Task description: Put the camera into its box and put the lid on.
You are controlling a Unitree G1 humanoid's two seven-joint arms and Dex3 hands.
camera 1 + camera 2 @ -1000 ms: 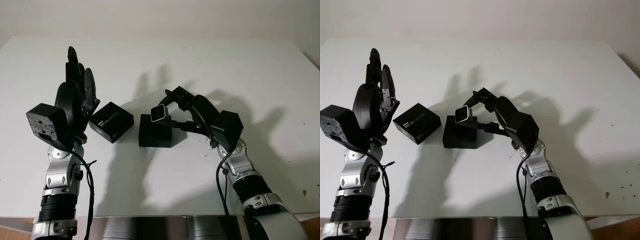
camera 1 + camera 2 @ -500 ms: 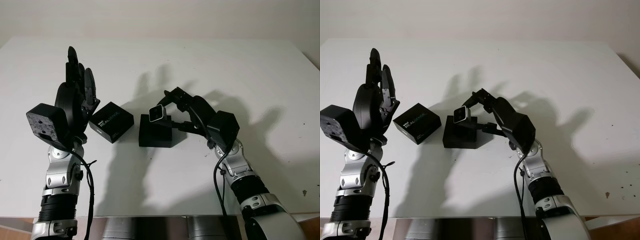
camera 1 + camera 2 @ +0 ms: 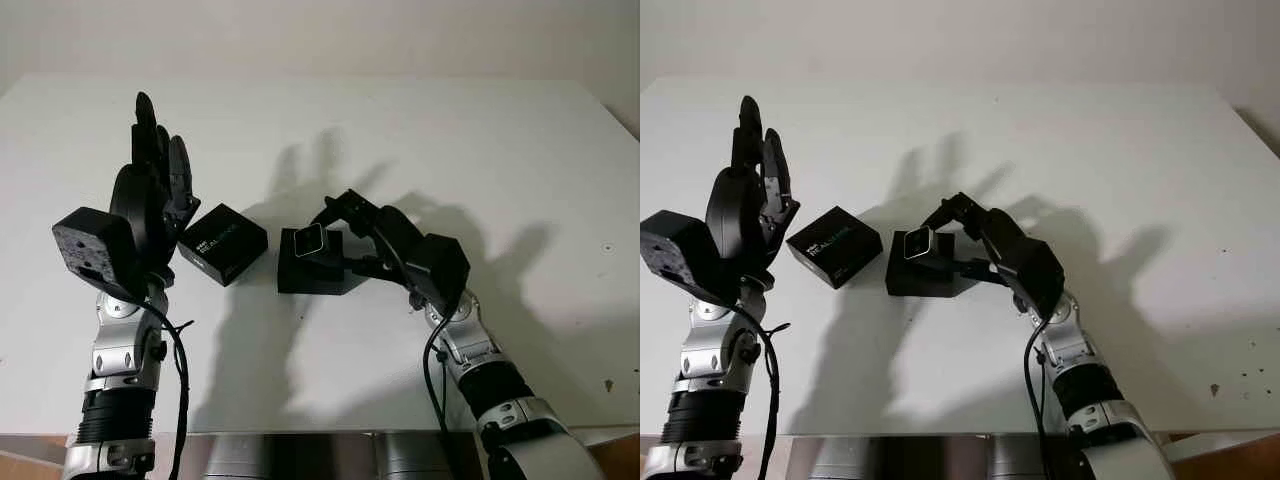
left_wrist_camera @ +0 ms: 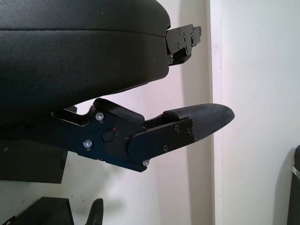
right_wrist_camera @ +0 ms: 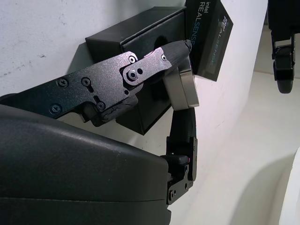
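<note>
Camera [image 3: 309, 240] sat clamped in your right hand [image 3: 345, 235], right at the box [image 3: 312, 268] mouth, so you were mid-insert. Next: seat it fully, let go, then fetch the lid [image 3: 222, 243], just beside your open, raised left hand [image 3: 150, 190].

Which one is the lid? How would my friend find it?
Start at the white table. Near its middle sit two black boxes side by side. The lid is the one nearer the raised, open left hand. It is flat, closed on top and has white writing, while the box beside it has the right hand holding the silver camera at its top.
</note>
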